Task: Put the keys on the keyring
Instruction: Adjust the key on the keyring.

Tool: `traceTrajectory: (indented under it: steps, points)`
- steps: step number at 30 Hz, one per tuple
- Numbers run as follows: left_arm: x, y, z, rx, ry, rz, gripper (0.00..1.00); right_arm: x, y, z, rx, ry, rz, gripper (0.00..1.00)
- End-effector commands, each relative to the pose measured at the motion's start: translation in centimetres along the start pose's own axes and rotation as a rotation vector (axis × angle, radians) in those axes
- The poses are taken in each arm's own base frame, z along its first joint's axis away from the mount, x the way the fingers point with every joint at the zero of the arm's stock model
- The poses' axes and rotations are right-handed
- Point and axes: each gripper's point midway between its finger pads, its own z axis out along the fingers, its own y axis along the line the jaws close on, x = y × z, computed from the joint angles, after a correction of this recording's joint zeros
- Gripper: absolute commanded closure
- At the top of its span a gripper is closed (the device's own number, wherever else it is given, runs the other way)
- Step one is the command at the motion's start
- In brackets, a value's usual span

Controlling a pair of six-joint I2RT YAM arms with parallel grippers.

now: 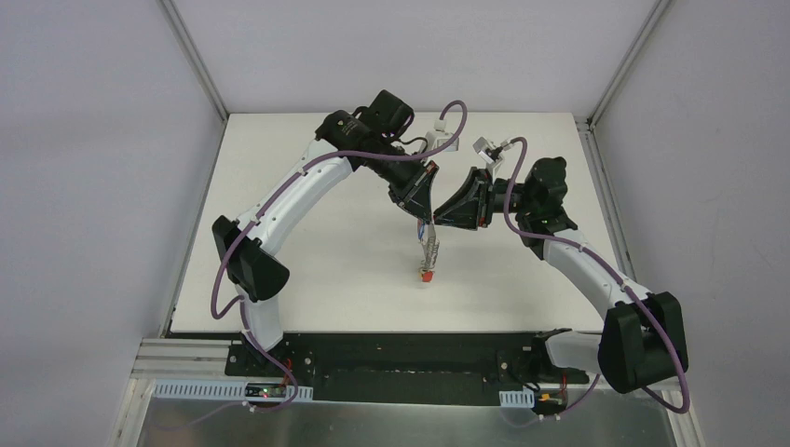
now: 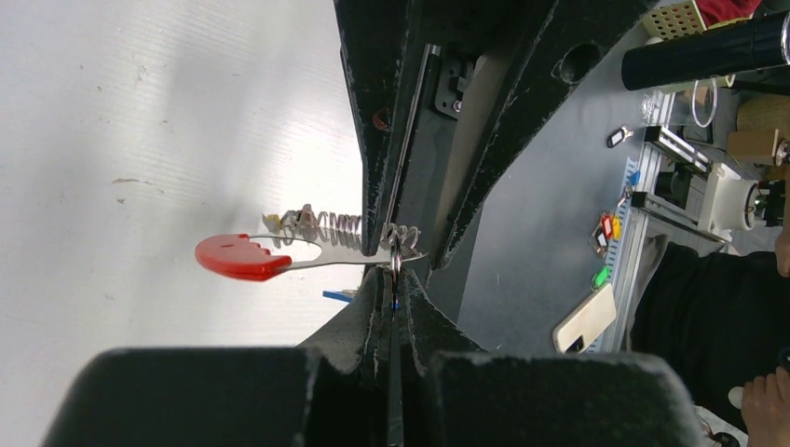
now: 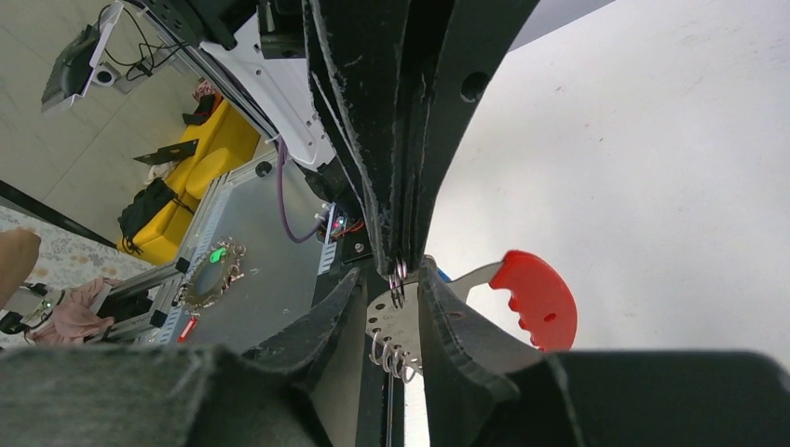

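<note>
1. Top external: an oval keyring, half bright red plastic and half grey metal plate with wire clips, sits mid-table between the left gripper and the right gripper. It is over the white table; its red end hangs well clear of the surface.
2. Left gripper: jaws pressed together on a small silver wire loop at the plate's edge (keyring clip or a key's own ring, unclear which).
3. Right gripper: jaws part-way apart with the grey plate between them. The jaws are still closing, so I judge this not yet a grip on the plate.
4. A blue plastic sliver shows just beside the plate, probably a key tag; the blade is hidden.
5. Risk: both grippers crowd one small spot. A pull out of the plate's plane could slip the thin loop out of the left pinch.
6. Long axis:
   - Top external: runs from the grippers toward the table's near edge, red end pointing away from both.
   - Left wrist view: edge-on, axis across the picture, red end to the left, clips along the upper side.
</note>
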Motion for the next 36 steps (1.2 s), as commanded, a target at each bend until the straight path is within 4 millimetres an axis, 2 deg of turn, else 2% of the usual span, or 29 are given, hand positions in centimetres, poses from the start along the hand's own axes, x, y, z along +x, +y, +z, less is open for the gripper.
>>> traceTrajectory:
  steps: [1, 5, 8, 11, 17, 22, 25, 29, 36]
  points:
    - [-0.7, -1.3, -0.2, 0.039, -0.018, 0.037, 1.0, -1.4, 1.1, 0.4, -0.039, 0.008, -0.092, 0.73]
    - [-0.5, -1.2, 0.0, 0.043, -0.011, 0.035, 1.0, -1.4, 1.1, 0.6, -0.042, 0.01, -0.087, 0.81]
    - [-0.6, -1.2, -0.1, 0.043, -0.012, 0.035, 1.0, -1.3, 1.2, 0.6, -0.046, 0.014, -0.087, 0.93]
    - [-0.6, -1.2, -0.1, 0.042, -0.015, 0.038, 1.0, -1.3, 1.3, 0.7, -0.05, 0.016, -0.087, 1.0]
    - [-0.6, -1.6, -0.3, 0.06, -0.023, 0.072, 1.0, -1.6, 1.1, 0.6, -0.035, 0.005, -0.096, 1.0]
    - [-0.8, -1.8, -1.1, 0.049, -0.066, 0.153, 0.81, -2.0, 1.1, 0.4, -0.024, -0.004, -0.091, 1.0]
    - [-1.2, -1.5, -2.0, 0.033, -0.104, 0.191, 0.74, -2.1, 1.0, 0.3, -0.018, -0.009, -0.085, 1.0]
    - [-1.6, -1.1, -2.7, 0.014, -0.142, 0.211, 0.68, -2.3, 0.9, 0.3, -0.011, -0.013, -0.075, 1.0]
    - [-0.9, -0.9, -2.4, 0.026, -0.139, 0.25, 0.66, -2.6, 0.5, 0.1, 0.009, -0.026, -0.054, 1.0]
